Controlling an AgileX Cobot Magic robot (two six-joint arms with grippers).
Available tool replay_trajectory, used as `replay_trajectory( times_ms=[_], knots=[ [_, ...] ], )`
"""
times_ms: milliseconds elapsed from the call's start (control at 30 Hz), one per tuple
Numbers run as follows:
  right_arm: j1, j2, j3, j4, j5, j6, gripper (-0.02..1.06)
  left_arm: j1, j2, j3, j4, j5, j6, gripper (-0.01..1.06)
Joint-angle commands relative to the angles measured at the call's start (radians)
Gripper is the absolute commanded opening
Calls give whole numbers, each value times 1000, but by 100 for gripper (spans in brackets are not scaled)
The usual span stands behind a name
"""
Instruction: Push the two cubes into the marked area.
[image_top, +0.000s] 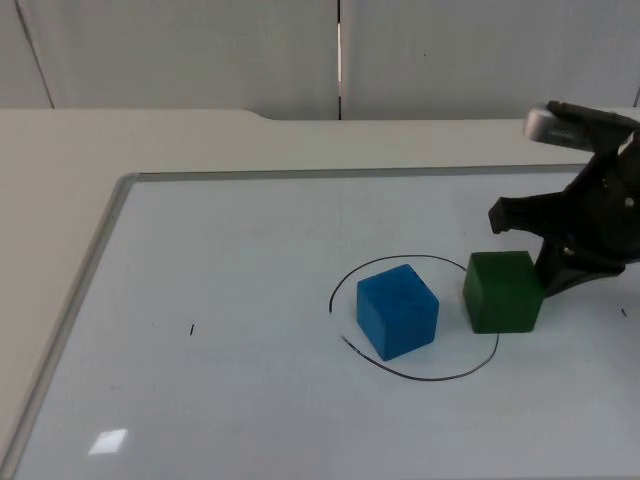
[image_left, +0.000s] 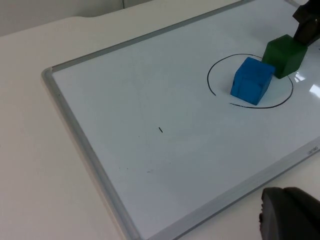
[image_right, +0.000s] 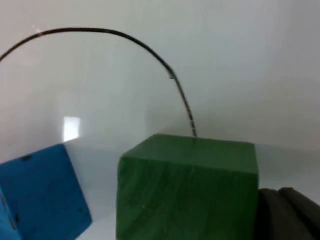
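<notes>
Currently, the green cube (image_top: 503, 291) is positioned across the drawn circle's (image_top: 415, 318) right edge, with the blue cube (image_top: 398, 310) inside. The right gripper (image_top: 560, 262), closed, is placed against the green cube's right side; leftward pushing is required. The left gripper's (image_left: 290, 216) state cannot be determined; it waits.

This looks like a robotics lab or test room, though little of the surroundings is visible: a framed whiteboard (image_top: 200, 250) lies flat on a plain white table (image_top: 60, 180) before a bare grey partition wall (image_top: 200, 50), with a hand-drawn black circle (image_top: 345, 280) on it.
</notes>
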Motion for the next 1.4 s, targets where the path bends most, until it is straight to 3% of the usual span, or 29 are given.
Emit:
replay_trajectory(
  times_ms=[0, 1367],
  knots=[
    [13, -6, 7, 7, -16, -1, 0, 1, -4, 5, 2, -12, -8, 0],
    [97, -6, 7, 5, -113, -1, 0, 1, -4, 5, 2, -12, -8, 0]
  ],
)
